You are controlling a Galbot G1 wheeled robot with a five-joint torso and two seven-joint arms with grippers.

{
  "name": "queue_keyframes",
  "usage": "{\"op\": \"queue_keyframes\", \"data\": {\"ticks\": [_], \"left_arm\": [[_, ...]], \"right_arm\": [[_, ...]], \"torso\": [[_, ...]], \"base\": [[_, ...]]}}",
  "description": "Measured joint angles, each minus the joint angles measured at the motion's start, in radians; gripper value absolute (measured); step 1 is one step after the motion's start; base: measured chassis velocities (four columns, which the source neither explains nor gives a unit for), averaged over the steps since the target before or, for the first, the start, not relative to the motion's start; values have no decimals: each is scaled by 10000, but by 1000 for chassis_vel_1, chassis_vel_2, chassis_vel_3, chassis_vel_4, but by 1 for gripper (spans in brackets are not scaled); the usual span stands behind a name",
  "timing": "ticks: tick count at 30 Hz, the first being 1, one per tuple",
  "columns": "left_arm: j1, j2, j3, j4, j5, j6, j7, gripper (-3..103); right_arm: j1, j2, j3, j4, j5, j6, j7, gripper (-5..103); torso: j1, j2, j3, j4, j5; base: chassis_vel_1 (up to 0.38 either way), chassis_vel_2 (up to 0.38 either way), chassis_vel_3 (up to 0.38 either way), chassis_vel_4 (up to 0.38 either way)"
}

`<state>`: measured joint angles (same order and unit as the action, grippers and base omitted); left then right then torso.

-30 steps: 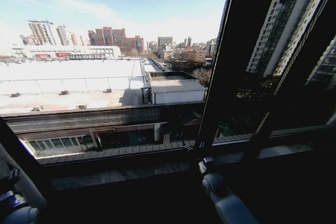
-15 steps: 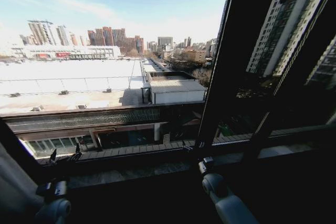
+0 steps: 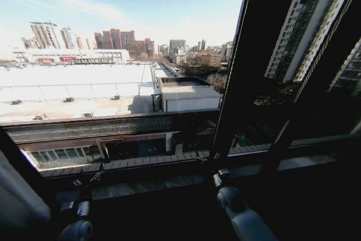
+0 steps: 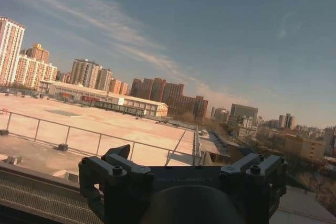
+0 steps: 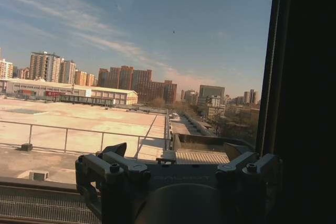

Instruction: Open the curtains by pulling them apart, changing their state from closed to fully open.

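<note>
The curtain point(image 3: 20, 196) appears in the head view as a pale strip of fabric at the lower left corner. It is bunched against the left side of the window and slants down beside the dark edge of the frame. The glass beside it is uncovered, with a wide pale rooftop point(image 3: 73, 83), a row of city towers and blue sky beyond. A thick black window frame point(image 3: 248, 83) runs up the right of the middle, and more tall buildings show through the pane to its right. What hangs at the far right edge is too dark to make out.

The left gripper point(image 3: 86, 179) sits low on the left, just right of the curtain and apart from it, raised over the window sill point(image 3: 141, 184) and aimed at the glass. Its fingers point(image 3: 96, 176) are spread and nothing is between them. In the left wrist view the same gripper point(image 4: 181, 174) shows its two finger blocks standing wide apart, with only rooftop and sky ahead.

The right gripper point(image 3: 220, 174) is low in the middle, close to the foot of the black frame bar, at the end of a pale grey arm. In the right wrist view this gripper point(image 5: 178, 171) also has its fingers spread and holds nothing, and the black bar fills the side of that view.
</note>
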<state>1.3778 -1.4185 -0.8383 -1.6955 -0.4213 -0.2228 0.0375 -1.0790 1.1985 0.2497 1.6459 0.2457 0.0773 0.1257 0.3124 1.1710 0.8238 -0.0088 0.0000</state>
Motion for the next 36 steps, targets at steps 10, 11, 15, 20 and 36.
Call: {"op": "queue_keyframes", "data": {"ticks": [10,11,15,20,36], "left_arm": [[30,-307,253,-89,370,-184,-217,100],[29,-320,253,-99,385,-189,-223,100],[10,-324,244,-116,440,-198,-247,100],[-6,-319,222,-127,457,-215,-261,100],[-15,-299,209,-137,457,-221,-271,100]], "right_arm": [[0,0,0,-1,0,-1,0,100],[0,0,0,0,0,0,0,100],[0,0,0,0,0,0,0,100],[0,0,0,-1,0,0,0,100],[0,0,0,0,0,-1,0,100]], "torso": [[0,0,0,0,0],[0,0,0,0,0],[0,1,0,0,1],[0,0,0,0,0],[-1,0,0,1,0]], "base": [[0,0,0,0],[0,0,0,0],[0,0,0,0],[0,0,0,0],[0,0,0,0]]}}
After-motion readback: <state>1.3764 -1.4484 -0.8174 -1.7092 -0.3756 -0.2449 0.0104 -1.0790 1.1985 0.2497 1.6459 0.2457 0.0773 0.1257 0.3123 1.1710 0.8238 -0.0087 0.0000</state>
